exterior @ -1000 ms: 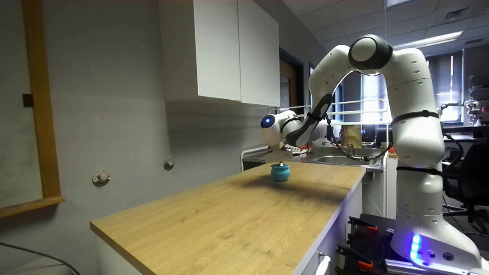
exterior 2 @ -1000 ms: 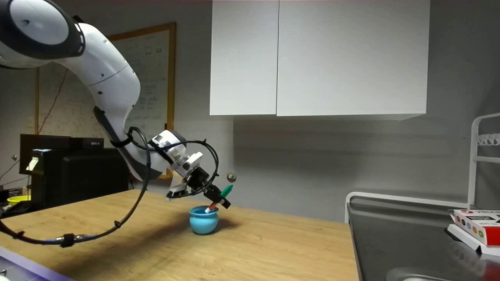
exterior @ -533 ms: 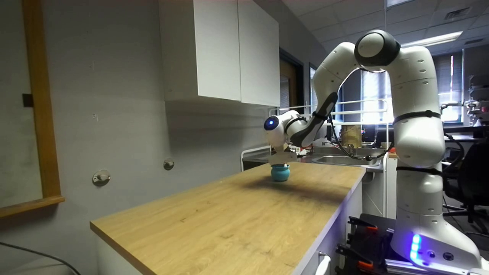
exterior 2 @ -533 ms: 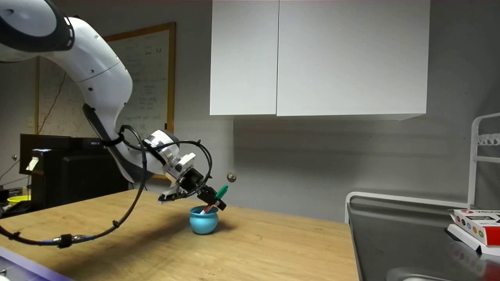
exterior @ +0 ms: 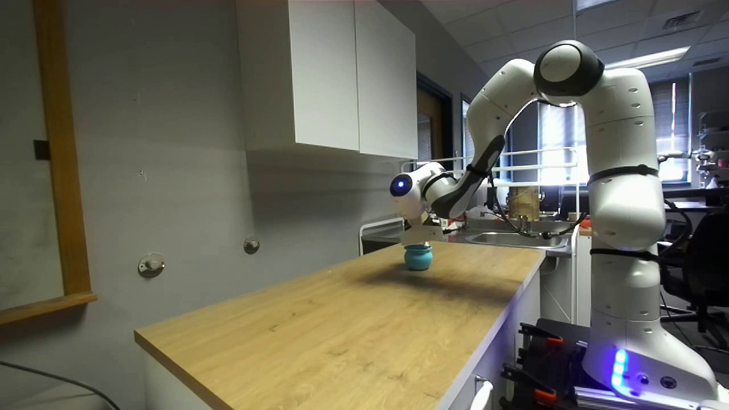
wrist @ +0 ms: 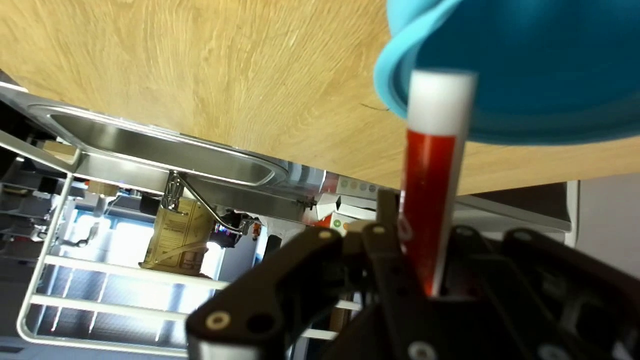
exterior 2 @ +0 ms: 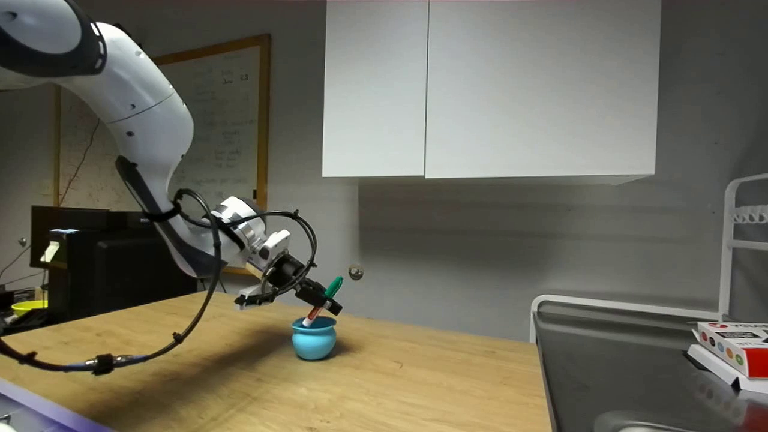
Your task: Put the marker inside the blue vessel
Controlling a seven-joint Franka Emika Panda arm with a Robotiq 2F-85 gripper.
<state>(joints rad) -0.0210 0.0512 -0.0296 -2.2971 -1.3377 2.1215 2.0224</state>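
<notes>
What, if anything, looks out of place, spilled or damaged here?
Nothing stands out. The blue vessel stands upright on the wooden counter, with no spill or damage visible. The marker is tilted, but the gripper holds it that way, its white end at the vessel's mouth.

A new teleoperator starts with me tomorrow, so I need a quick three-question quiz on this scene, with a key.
1. Multiple choice: what colour is the end of the marker that points down toward the blue vessel? (a) green (b) white (c) black
2. True or false: in an exterior view, the marker in the hand stands exactly vertical.
3. Short answer: what step likely remains?

Key: 1, b. 2, false; it leans. 3, probably letting the marker go into the blue vessel.
</notes>
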